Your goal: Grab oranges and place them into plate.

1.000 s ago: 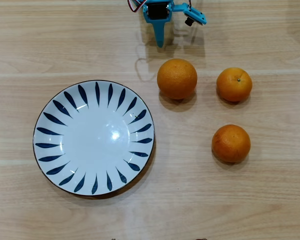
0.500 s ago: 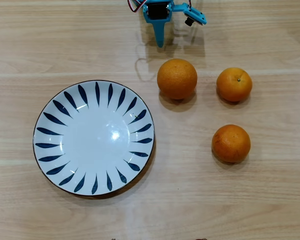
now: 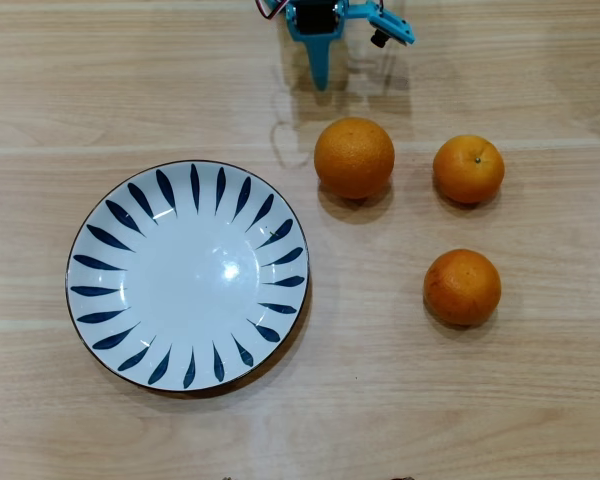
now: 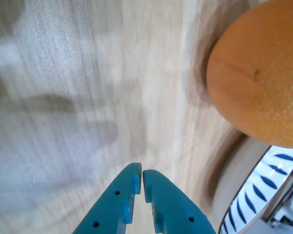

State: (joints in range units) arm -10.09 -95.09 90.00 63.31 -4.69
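Overhead view: the blue hand (image 3: 320,75) is sitting at the top edge, above and just left of the largest orange (image 3: 354,157), and is edging slightly farther from it than a second ago. All three oranges are resting on the table (image 3: 480,400), right of the empty plate (image 3: 100,300); nothing else is changing, so the task is barely starting.

Wrist view: the hand (image 4: 139,183) is showing its two fingers nearly closed, gripping nothing, with the largest orange (image 4: 259,78) up to the right.
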